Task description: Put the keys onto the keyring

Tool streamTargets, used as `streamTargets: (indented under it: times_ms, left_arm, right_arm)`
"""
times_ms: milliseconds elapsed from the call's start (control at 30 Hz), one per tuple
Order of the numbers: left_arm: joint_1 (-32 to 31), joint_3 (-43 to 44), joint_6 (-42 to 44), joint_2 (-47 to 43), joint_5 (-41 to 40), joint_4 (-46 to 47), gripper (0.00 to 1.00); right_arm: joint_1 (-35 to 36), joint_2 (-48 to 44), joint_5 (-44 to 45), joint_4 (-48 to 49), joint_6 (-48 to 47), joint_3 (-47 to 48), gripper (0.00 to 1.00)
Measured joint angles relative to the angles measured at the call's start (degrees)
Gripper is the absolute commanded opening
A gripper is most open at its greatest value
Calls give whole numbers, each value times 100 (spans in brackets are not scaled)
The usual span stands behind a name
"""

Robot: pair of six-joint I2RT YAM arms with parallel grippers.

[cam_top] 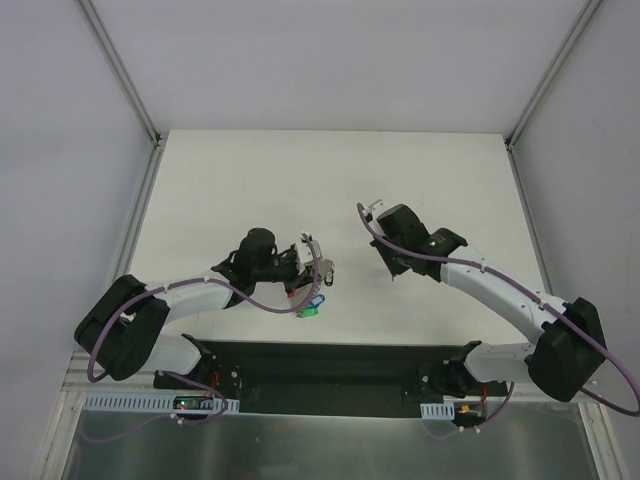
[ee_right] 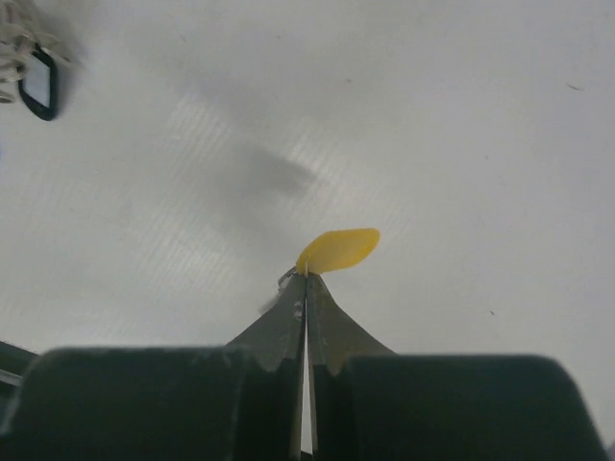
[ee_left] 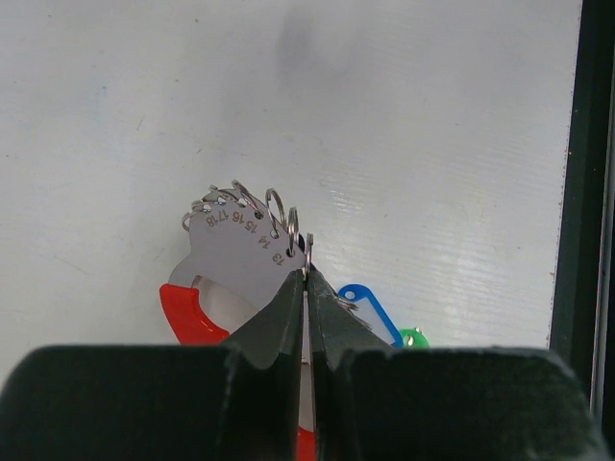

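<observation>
The tabletop (cam_top: 250, 180) is white and matt, with faint fine stripes in the wrist views, and pale grey walls (cam_top: 60, 150) with metal frame posts (cam_top: 120, 70) close it on three sides. A black base plate (cam_top: 330, 365) lies along its near edge.

The left pincer (ee_left: 307, 274) is clenched on the keyring (ee_left: 240, 252), nipping a thin ring at the edge of its grey piece (numbers are stamped on it). The red band (ee_left: 190, 312) curves below and left of the fingertips. A blue key (ee_left: 368, 309) and a green key (ee_left: 414, 337) lie just right of them.

The right pincer (ee_right: 306, 279), well apart from the left one, is clenched on the yellow key (ee_right: 338, 250), whose cap sticks out beyond the tips above the tabletop. A dark key (ee_right: 38, 82) shows far to its upper left.
</observation>
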Motion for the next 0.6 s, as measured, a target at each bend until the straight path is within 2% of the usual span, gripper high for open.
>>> streamTargets:
  times_ms: [100,200,400,500,533,600]
  left_arm:
    - [0,0,-28,0,-24,22,0]
    - [0,-2,-37,-11,-24,37,0]
    - [0,-2,-42,-144,-79,37,0]
    - [0,-9,-39,-238,-114,39,0]
    - [0,-17,-39,-275,-122,42,0]
    - [0,-46,-39,-350,-136,42,0]
  right_arm:
    - [98,-46,566,-361,83,61,1]
    - [153,-227,603,-374,55,-31,1]
    - [175,-868,-621,-251,-151,-175,1]
    - [140,-824,-1792,-256,-299,-175,1]
    - [125,-723,-1963,-269,-295,-168,1]
    - [90,-396,-1587,-455,-131,-61,1]
